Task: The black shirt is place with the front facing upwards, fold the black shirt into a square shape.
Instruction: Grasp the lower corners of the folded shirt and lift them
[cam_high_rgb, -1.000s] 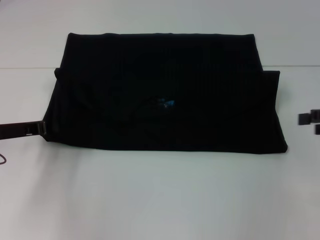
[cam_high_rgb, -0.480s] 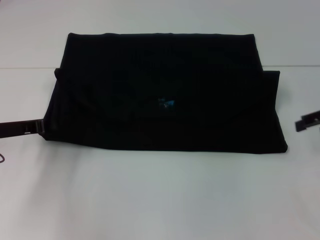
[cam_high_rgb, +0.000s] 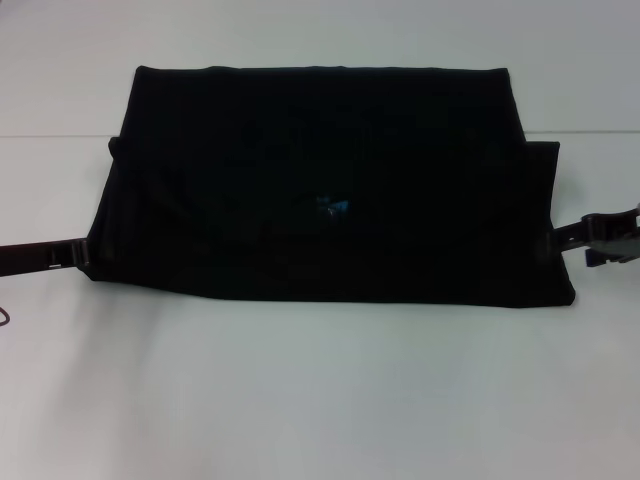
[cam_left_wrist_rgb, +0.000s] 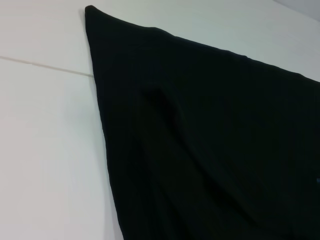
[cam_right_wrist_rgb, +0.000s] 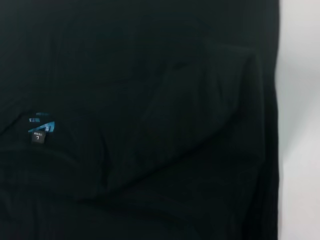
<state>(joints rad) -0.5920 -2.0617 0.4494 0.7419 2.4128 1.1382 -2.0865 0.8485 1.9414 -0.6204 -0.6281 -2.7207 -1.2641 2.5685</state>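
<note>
The black shirt (cam_high_rgb: 320, 180) lies on the white table as a wide folded rectangle, with its small blue neck label (cam_high_rgb: 333, 207) showing near the middle. My left gripper (cam_high_rgb: 82, 255) reaches in low from the left and meets the shirt's left edge near the front corner. At the shirt's right edge, just above the front right corner, is my right gripper (cam_high_rgb: 575, 235). The left wrist view holds a corner of the black shirt (cam_left_wrist_rgb: 210, 140) on the table. The right wrist view is filled by the black shirt (cam_right_wrist_rgb: 140, 120) with the blue label (cam_right_wrist_rgb: 42, 125).
The white table (cam_high_rgb: 320, 400) stretches bare in front of the shirt and at both sides. A thin seam (cam_high_rgb: 50, 136) runs across the table behind the shirt's left side.
My right gripper has come in from the right edge of the head view to the shirt's right edge. The left gripper and the shirt have stayed put.
</note>
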